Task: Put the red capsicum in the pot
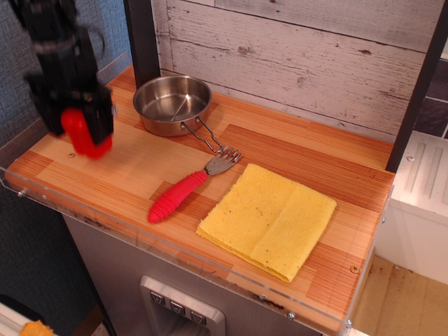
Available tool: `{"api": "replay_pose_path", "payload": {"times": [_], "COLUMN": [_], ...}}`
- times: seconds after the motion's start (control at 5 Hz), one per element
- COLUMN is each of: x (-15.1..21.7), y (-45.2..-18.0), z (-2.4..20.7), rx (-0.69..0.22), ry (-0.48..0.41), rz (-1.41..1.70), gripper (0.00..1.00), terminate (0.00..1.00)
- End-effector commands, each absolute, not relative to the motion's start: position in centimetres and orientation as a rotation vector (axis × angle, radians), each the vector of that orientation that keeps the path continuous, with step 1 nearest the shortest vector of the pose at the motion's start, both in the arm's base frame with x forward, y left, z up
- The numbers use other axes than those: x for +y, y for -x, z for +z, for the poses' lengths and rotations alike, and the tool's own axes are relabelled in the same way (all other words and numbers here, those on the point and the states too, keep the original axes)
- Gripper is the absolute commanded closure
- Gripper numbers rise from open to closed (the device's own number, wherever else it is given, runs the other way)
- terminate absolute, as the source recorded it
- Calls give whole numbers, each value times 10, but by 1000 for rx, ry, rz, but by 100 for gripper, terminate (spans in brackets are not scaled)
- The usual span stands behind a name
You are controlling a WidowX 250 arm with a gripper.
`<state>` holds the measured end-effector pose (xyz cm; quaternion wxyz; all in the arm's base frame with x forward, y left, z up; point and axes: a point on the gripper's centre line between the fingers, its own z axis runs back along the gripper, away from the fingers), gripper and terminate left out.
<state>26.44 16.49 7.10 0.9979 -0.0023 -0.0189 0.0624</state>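
observation.image: blurred hand [82, 129] clamped on 1 red capsicum [84, 135], lifted off the bench [140, 171] at far left. 1 pot [172, 103] just right of it, nothing inside. Also 1 fork [189, 186], 1 yellow cloth [268, 218] near right.

Near the desk's left edge the black gripper [82, 133], blurred, is clamped around the red capsicum [81, 134]. The pot [172, 105] sits near the back left corner, well apart. A fork [189, 186] and yellow cloth [269, 219] lie toward the front edge.
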Motion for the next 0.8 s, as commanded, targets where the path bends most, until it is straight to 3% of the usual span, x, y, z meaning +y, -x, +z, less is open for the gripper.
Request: {"api": "replay_pose_path", "payload": {"times": [0.0,0.6], "x": [158,134], "y": [-323,-360], "z": [126,67], "rx": [-176,-105], "ry": [41,27], "rz": [145,119], "gripper": [100,100], "terminate": [0,0]}}
